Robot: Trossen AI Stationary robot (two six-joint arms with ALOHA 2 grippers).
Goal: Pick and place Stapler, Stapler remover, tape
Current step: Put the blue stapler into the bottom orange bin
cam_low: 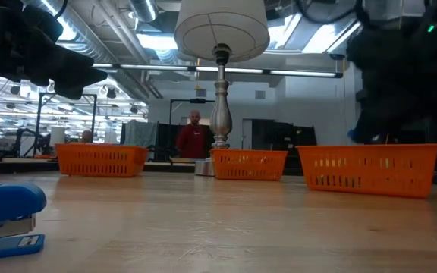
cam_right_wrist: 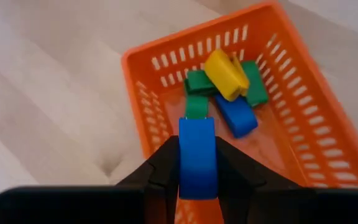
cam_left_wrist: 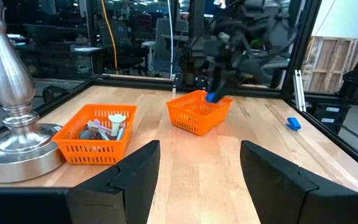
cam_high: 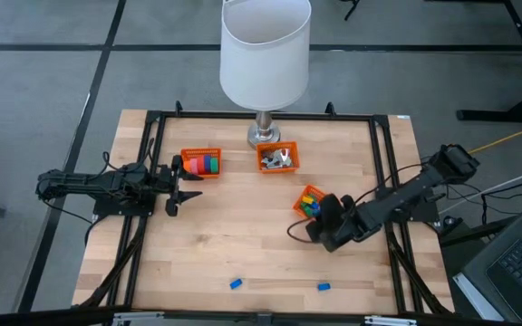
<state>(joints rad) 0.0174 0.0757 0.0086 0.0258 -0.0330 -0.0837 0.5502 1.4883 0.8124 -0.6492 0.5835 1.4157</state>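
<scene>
My right gripper (cam_right_wrist: 197, 186) is shut on a blue stapler (cam_right_wrist: 197, 149) and hangs over the rim of an orange basket (cam_right_wrist: 303, 124), also seen in the high view (cam_high: 303, 194). In that basket lie green, yellow and blue staplers (cam_right_wrist: 229, 78). My left gripper (cam_high: 187, 186) is open and idle beside the far-left basket (cam_high: 200, 163), which holds the pink, red, orange, blue and green tape rolls (cam_high: 205, 165). The middle basket (cam_high: 277, 158) holds pale silvery staple removers (cam_high: 281, 158). Two more blue staplers (cam_high: 236, 283) (cam_high: 323, 286) lie flat on the table near its near edge. My right gripper pinches the blue stapler between its two fingers (cam_right_wrist: 160, 171), one on each long side (cam_right_wrist: 182, 158). The stapler lies along the fingers, its free end (cam_right_wrist: 197, 123) pointing at the basket. The fingers slant down from the table's right. The stapler is lifted clear above the basket's rim.
A lamp with a white shade (cam_high: 264, 54) stands on a metal base (cam_high: 263, 138) at the far edge, next to the middle basket. A black frame rail (cam_high: 265, 116) borders the table. Bare wood (cam_high: 243, 226) lies between the arms. A person (cam_low: 194, 136) stands in the room behind.
</scene>
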